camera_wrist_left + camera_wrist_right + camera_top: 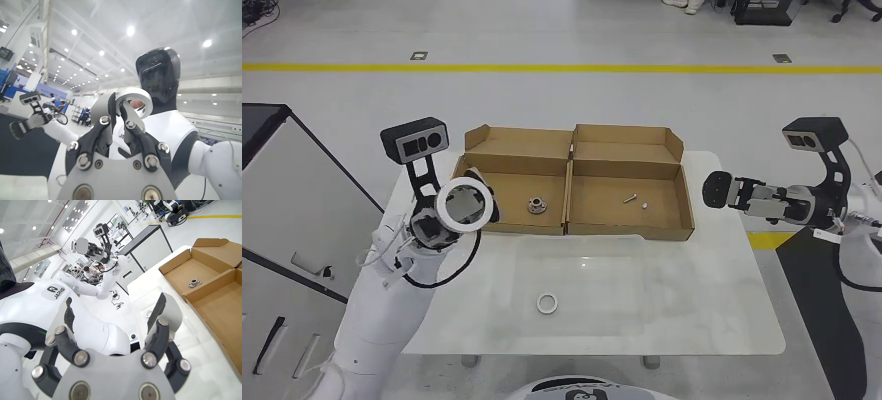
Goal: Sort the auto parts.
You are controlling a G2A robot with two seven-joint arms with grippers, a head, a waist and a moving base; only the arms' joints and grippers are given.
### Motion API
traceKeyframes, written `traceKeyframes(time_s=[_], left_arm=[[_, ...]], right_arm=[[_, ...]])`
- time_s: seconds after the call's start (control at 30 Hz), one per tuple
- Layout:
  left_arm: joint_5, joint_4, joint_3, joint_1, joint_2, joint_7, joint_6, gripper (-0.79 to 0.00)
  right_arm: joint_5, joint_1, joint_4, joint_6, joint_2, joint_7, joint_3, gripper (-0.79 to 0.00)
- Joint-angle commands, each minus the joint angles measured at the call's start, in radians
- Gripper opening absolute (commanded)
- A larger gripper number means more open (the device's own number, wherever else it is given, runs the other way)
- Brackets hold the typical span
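My left gripper (pixel 468 208) is raised over the table's left edge, shut on the rim of a broad silver ring (pixel 443 207). In the left wrist view the fingers (pixel 123 111) pinch the ring's wall (pixel 145 98), one inside and one outside. My right gripper (pixel 718 190) hangs open and empty off the table's right side, beside the right box; its pads (pixel 158 306) stand wide apart. A metal flange (pixel 537 206) (pixel 194 283) lies in the left cardboard box (pixel 507 195). A screw (pixel 630 198) lies in the right box (pixel 597 205). A small white ring (pixel 547 303) sits on the table.
The two open cardboard boxes stand side by side at the table's far edge, flaps (pixel 622 135) folded back. A tiny light part (pixel 644 205) lies beside the screw. A dark-framed cabinet (pixel 282 190) stands close to the left of the white table (pixel 662 300).
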Motion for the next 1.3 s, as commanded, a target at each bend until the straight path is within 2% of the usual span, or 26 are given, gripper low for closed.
traceKeyframes(time_s=[0.0,0.17,0.63,0.77,1.03,1.27], left_arm=[[0.026,-0.005,-0.006,0.003,0.000,0.002,0.005,-0.785],[-0.004,-0.017,-0.001,0.010,-0.003,0.010,0.005,-0.785],[-0.225,-0.038,0.033,0.026,-0.025,0.037,-0.009,-0.785],[-0.223,-0.034,0.031,0.025,-0.029,0.026,-0.005,-0.785],[-0.071,-0.020,0.010,0.021,-0.029,-0.011,0.020,-0.785],[-0.087,-0.035,0.019,0.032,-0.036,0.014,0.017,-0.785]], right_arm=[[0.000,0.000,0.000,0.000,0.000,0.000,0.000,0.000],[0.000,0.000,0.000,0.000,0.000,0.000,0.000,0.000],[0.000,0.000,0.000,0.000,0.000,0.000,0.000,0.000],[0.000,0.000,0.000,0.000,0.000,0.000,0.000,0.000],[0.000,0.000,0.000,0.000,0.000,0.000,0.000,0.000],[0.000,0.000,0.000,0.000,0.000,0.000,0.000,0.000]])
